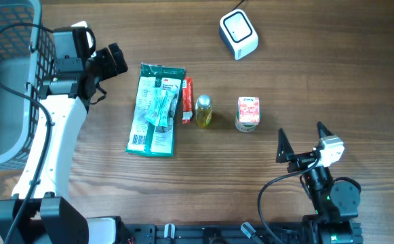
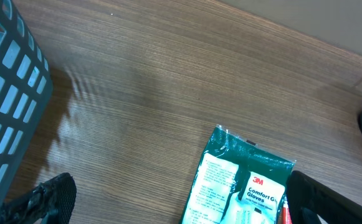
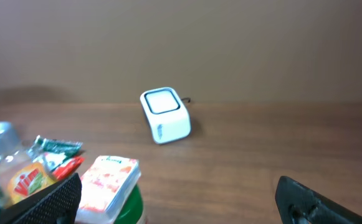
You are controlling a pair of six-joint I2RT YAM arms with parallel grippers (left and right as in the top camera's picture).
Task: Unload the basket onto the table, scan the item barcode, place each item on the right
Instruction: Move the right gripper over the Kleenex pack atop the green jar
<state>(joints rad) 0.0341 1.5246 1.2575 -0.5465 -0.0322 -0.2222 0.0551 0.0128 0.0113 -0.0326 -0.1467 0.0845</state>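
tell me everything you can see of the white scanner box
The white scanner is a small rounded block, plastic by the look, with a dark-rimmed square window on its top face. A thin dark cable leaves its far side. It stands on the wooden table, well apart from everything else; only table and cable touch it.

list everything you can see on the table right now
basket: 1, grey-blue, far left
glove pack: 1, green, left of centre
small packet: 1, red, beside the glove pack's right edge
bottle: 1, yellow, clear cap, centre
carton: 1, pink and white, right of the bottle
scanner: 1, white, far side
table: 1, brown wood
left claw: 1, black, open, near the basket
right claw: 1, black, open, near right
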